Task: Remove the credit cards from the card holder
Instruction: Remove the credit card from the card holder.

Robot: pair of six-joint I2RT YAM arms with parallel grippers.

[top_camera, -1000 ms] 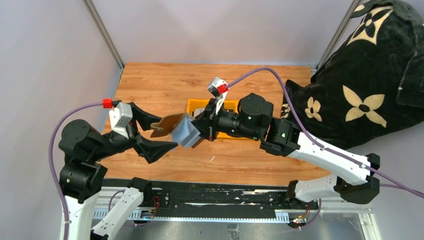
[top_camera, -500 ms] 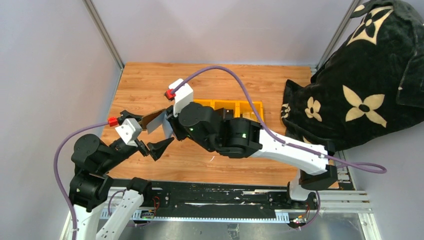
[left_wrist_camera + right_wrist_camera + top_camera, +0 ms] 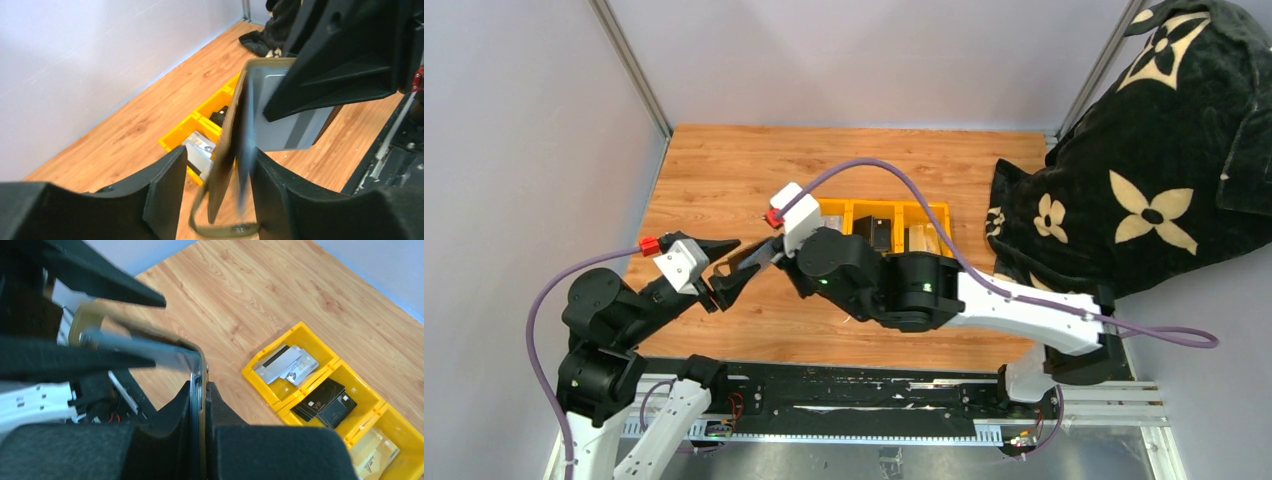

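The card holder (image 3: pixel 227 150) is brown outside and grey inside, and hangs edge-on above the table at near left. My right gripper (image 3: pixel 201 387) is shut on its grey panel (image 3: pixel 292 125). It shows in the top view (image 3: pixel 769 255) too. My left gripper (image 3: pixel 217 165) is open, its jaws standing either side of the holder's lower fold without clamping it; the top view (image 3: pixel 742 262) shows this as well. Silvery-grey credit cards (image 3: pixel 285 365), black ones (image 3: pixel 325 402) and tan ones (image 3: pixel 372 455) lie in a yellow bin (image 3: pixel 250 374).
The yellow three-compartment bin (image 3: pixel 939 212) sits mid-table, partly under my right arm. A black cloth with tan flowers (image 3: pixel 1144 190) is heaped at the right edge. Grey walls close the left and back sides.
My right gripper has turned nearly in place with the card holder. My left gripper has partly closed, and the holder now stands between its jaws.
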